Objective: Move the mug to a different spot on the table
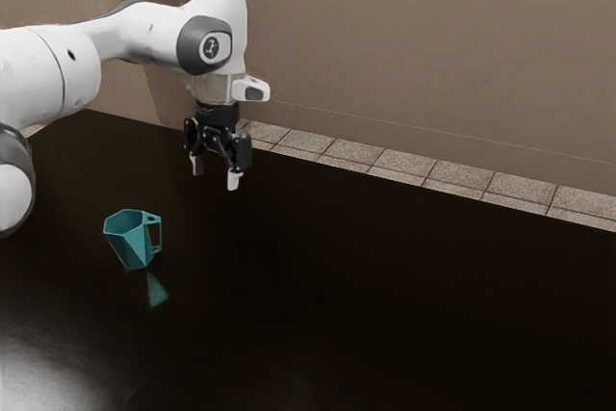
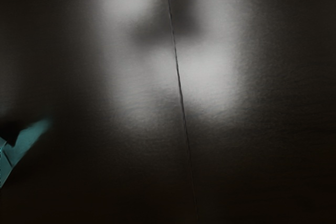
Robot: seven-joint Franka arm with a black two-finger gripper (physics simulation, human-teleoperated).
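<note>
A dark, glossy table point(image 1: 404, 295) fills the lower part of the frame, its far edge running from the upper left down toward the right. A teal, faceted mug point(image 1: 130, 238) stands upright on it at the left of centre, handle toward the right, with a faint teal reflection point(image 1: 155, 291) just below. In the wrist view a thin seam point(image 2: 181, 103) crosses the tabletop point(image 2: 257, 140).

Teal mug point(image 1: 133, 238) standing at the exterior view's left, open dark tabletop point(image 1: 385, 276) right of it, wall point(image 1: 433, 45) well behind.
</note>
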